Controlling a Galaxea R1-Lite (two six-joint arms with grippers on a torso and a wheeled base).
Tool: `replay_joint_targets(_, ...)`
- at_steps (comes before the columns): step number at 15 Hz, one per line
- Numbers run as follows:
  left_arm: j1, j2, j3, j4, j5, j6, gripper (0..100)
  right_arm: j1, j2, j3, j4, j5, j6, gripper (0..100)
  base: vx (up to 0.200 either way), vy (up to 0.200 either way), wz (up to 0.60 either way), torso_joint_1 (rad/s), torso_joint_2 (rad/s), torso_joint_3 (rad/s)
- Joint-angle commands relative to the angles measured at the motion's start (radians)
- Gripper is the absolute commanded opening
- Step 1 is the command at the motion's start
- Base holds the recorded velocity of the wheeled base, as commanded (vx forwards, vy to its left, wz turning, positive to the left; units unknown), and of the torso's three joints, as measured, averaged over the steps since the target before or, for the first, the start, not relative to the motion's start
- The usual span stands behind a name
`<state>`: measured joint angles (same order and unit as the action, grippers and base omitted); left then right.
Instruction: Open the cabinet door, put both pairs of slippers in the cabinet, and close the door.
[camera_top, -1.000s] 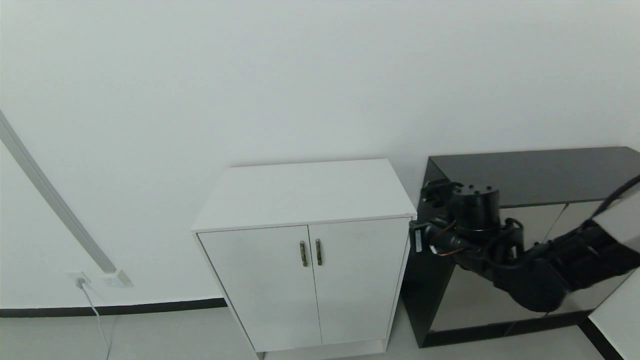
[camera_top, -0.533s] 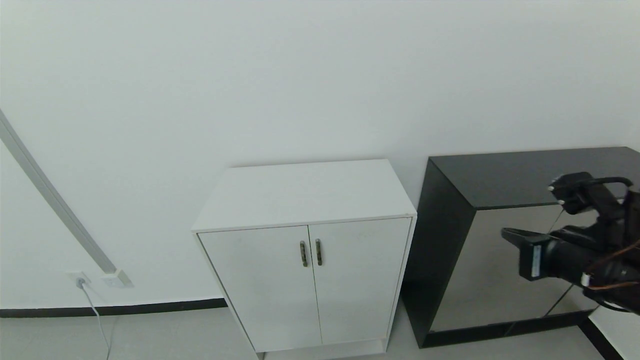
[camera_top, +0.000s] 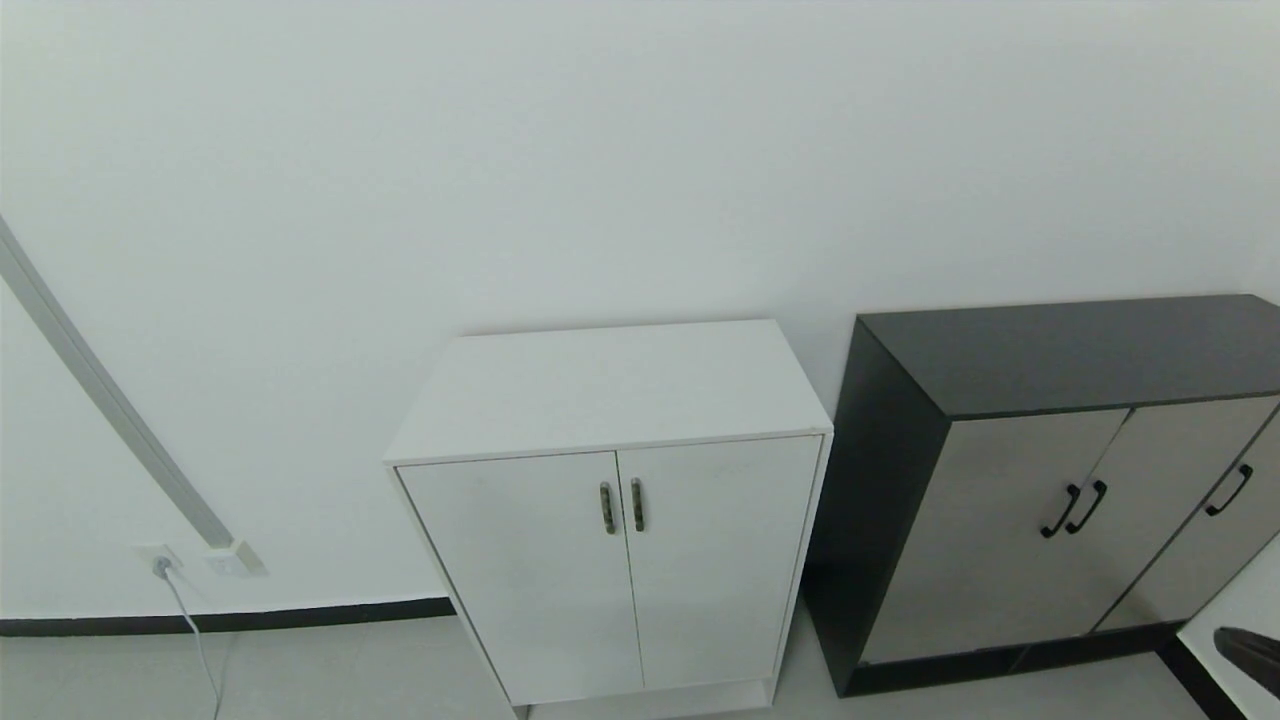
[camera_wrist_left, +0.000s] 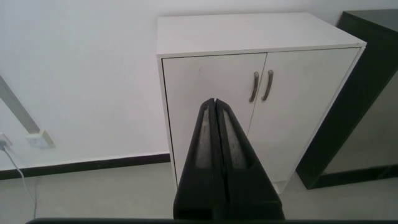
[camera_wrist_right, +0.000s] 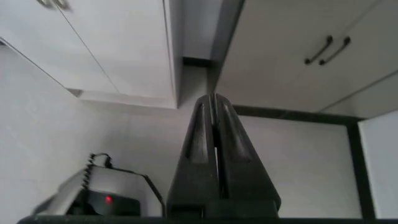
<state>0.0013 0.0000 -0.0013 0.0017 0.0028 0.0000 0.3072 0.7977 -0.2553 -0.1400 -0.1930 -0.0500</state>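
Before the closed white cabinet (camera_wrist_left: 298, 93), left gripper (camera_wrist_left: 214, 102) clenched empty, right gripper (camera_wrist_right: 214, 98) clenched empty

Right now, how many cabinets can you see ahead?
2. A white cabinet stands in the middle with both doors shut; a black cabinet stands close beside it on the robot's right. Others may be out of view.

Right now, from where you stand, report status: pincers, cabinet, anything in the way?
Left pincer shut, right pincer shut, both empty. White cabinet: both doors closed. Black cabinet close beside it, off the doors.
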Motion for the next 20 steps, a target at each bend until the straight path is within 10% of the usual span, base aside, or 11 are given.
replay_joint_targets(1, 0.0, 0.0, 0.0, 0.0, 0.0, -0.002, 0, -0.04, -0.137, 0.097, 0.005, 0.0, -0.014, 0, 0.0, 0.0, 0.0, 0.0, 0.0, 0.0)
replay_joint_targets(20, 0.0, 0.0, 0.0, 0.0, -0.001, -0.002, 0, -0.065, -0.373, 0.249, 0.1, 0.067, -0.004, 0, 0.0, 0.0, 0.0, 0.0, 0.0, 0.0)
